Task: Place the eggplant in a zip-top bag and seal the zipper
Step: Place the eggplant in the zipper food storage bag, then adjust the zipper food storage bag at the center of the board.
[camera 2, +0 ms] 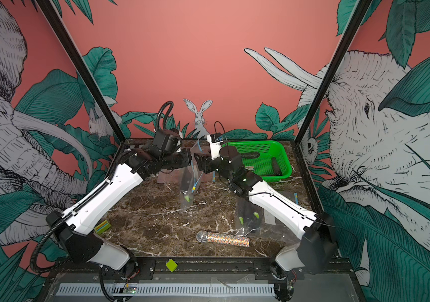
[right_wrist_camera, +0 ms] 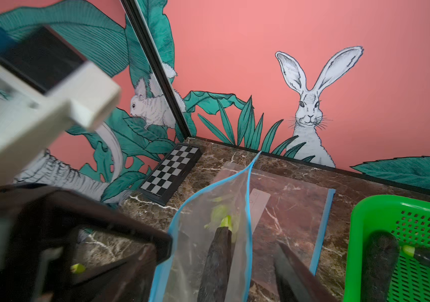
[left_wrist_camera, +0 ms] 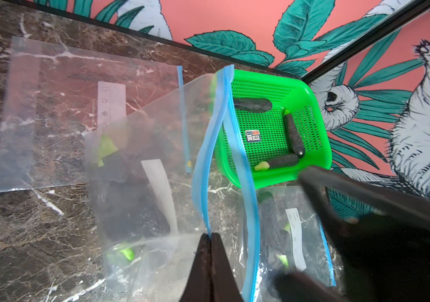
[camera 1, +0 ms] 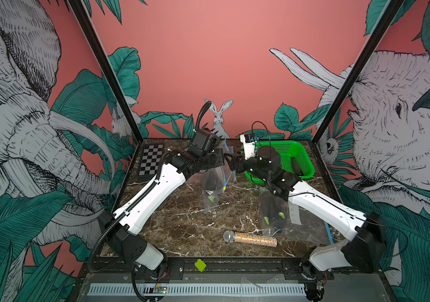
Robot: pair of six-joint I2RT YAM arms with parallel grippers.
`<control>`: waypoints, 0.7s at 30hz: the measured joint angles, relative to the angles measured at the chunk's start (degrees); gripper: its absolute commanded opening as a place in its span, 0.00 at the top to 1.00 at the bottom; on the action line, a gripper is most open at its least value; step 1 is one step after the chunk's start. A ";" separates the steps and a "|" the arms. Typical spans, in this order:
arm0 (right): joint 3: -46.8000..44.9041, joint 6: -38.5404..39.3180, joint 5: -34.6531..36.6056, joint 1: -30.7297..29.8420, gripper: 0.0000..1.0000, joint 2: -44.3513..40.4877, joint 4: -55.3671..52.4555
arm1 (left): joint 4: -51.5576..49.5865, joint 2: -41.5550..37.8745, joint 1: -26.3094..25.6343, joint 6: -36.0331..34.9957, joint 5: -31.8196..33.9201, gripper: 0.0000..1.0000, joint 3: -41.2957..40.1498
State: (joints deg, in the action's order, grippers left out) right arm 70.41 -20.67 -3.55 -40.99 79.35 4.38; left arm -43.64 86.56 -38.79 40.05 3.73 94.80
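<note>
Gripping zip-top bag (left_wrist_camera: 143,209) rim, left gripper (left_wrist_camera: 210,236) clenched, eggplant (right_wrist_camera: 216,264) lodged inside, right gripper (left_wrist_camera: 291,227) apparently released, jaws spread alongside.

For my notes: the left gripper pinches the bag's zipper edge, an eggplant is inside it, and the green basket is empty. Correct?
The green basket is not empty: the left wrist view shows three eggplants in it. The left gripper pinches the zipper edge; an eggplant is inside the bag.
</note>
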 measured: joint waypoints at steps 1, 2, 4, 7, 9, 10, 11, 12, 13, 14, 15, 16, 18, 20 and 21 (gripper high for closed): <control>0.39 -0.15 -0.59 0.66 0.18 -1.22 -0.92 | 0.00 0.00 0.00 0.50 0.72 1.00 0.00; 0.74 -0.46 -1.29 1.42 0.17 -2.54 -1.75 | 0.02 0.00 0.00 1.09 1.75 1.00 0.00; 0.79 -0.59 -2.29 2.80 0.15 -5.16 -3.37 | 0.28 -0.07 0.00 2.51 3.69 1.00 0.00; -0.81 -0.07 -2.82 4.02 0.17 -8.61 -5.11 | 1.03 -0.50 0.00 5.14 7.19 1.00 0.02; -3.02 0.61 -3.85 4.33 0.18 -11.15 -6.38 | 1.84 -1.18 0.00 6.95 9.70 1.00 0.48; -3.69 1.01 -4.48 4.44 0.18 -11.87 -7.02 | 2.03 -1.46 0.00 7.67 10.71 1.00 0.92; -4.13 1.77 -5.40 4.61 0.20 -12.59 -8.15 | 2.49 -1.97 0.00 8.50 11.78 1.00 1.40; -4.44 2.62 -6.45 4.68 0.22 -13.11 -8.96 | 3.15 -2.54 0.00 9.33 12.68 1.00 1.86; -4.70 3.61 -7.37 4.74 0.23 -13.62 -9.57 | 3.58 -3.06 0.00 10.03 13.31 1.00 2.27; -5.09 4.50 -8.22 4.85 0.25 -14.16 -9.92 | 3.98 -3.54 0.02 10.80 13.86 1.00 2.75; -5.88 5.62 -9.46 5.07 0.27 -15.10 -9.94 | 4.70 -4.17 0.02 11.69 14.32 1.00 3.15; -6.56 6.34 -10.58 5.38 0.27 -15.78 -9.88 | 5.07 -4.52 0.04 12.33 14.51 1.00 3.45; -7.89 7.58 -13.73 6.75 0.31 -17.31 -9.86 | 6.21 -5.31 0.07 13.81 14.75 1.00 3.69; -8.57 8.02 -17.14 8.55 0.32 -17.81 -9.38 | 6.91 -5.66 0.07 14.91 14.75 1.00 3.69; -8.96 7.96 -19.12 9.46 0.32 -17.81 -8.50 | 7.19 -5.70 0.07 15.37 14.75 1.00 3.69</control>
State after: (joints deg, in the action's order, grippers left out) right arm 61.45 -12.71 -22.68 -31.53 61.54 -4.12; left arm -36.45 80.86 -38.72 55.42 18.48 98.50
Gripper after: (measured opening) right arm 0.688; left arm 0.047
